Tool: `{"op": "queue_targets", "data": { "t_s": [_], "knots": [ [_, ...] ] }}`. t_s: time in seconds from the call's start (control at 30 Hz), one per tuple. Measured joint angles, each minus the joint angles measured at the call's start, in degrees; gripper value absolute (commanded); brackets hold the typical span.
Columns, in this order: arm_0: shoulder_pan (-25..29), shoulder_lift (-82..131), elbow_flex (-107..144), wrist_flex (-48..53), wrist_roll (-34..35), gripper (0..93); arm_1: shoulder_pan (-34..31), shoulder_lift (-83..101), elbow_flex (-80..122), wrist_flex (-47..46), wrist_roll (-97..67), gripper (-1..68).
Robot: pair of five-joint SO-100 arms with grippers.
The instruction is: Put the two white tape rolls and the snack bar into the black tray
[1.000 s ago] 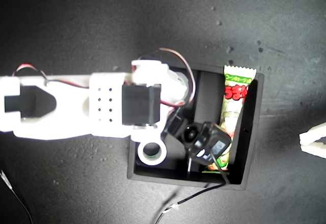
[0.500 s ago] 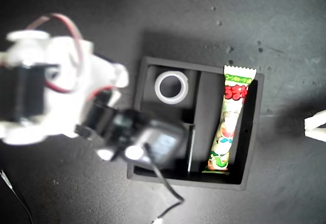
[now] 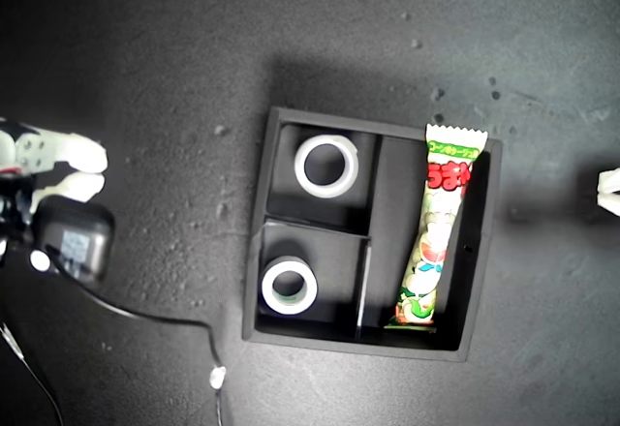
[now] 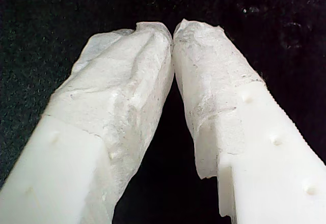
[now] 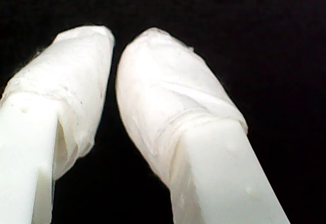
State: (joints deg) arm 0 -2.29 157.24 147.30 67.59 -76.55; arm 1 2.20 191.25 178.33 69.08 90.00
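Tray contents: black tray [image 3: 477, 252] holds one white tape roll [image 3: 326, 166], a second roll [image 3: 289, 287] and the snack bar [image 3: 441, 228] lying lengthwise in its long compartment.
My first gripper [image 4: 173, 33]: tips touching, empty.
My second gripper [image 5: 115, 48]: nearly closed, empty.
Relation: both arms sit well apart from the tray at the exterior view's edges; nothing looks left to fetch.

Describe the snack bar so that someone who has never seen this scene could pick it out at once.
Find the square black tray on the dark table. Its long compartment runs down the exterior view's right side, and the snack bar lies lengthwise in it. It is a thin white and green packet with red print, unlike the two tape rolls, which are white rings in the small compartments.
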Motion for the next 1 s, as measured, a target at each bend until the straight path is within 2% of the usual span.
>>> {"op": "queue_targets", "data": {
  "t_s": [0.1, 0.27, 0.33, 0.5, 0.7, 0.9, 1.0],
  "knots": [
    [2.20, 5.01, 9.23, -4.04, -1.41, 0.0, 0.97, 0.18, 0.00, 0.09, 0.00, 0.6],
    [4.04, 14.15, 19.16, -4.83, -2.64, 0.0, 0.97, 0.18, 0.00, -0.35, 0.00, 3.3],
    [4.04, 18.46, 22.15, -4.66, -3.25, 0.0, 0.88, 0.18, 0.00, -0.35, 0.00, -0.4],
    [4.83, 33.31, 28.21, 1.76, -5.27, 0.0, 0.70, 0.18, 0.00, 0.09, 0.00, -0.1],
    [5.01, 34.01, 29.18, 4.13, -8.00, 0.2, 5.10, 0.18, 0.00, 6.42, 0.00, 0.1],
    [5.36, 33.22, 29.18, 9.14, -19.95, 0.2, 7.12, 0.53, 0.00, 7.29, 0.00, 0.1],
    [10.02, 29.53, 29.18, 7.21, -26.02, 0.2, 7.21, 0.53, 0.00, 7.29, 0.00, 0.1]
  ]
}}
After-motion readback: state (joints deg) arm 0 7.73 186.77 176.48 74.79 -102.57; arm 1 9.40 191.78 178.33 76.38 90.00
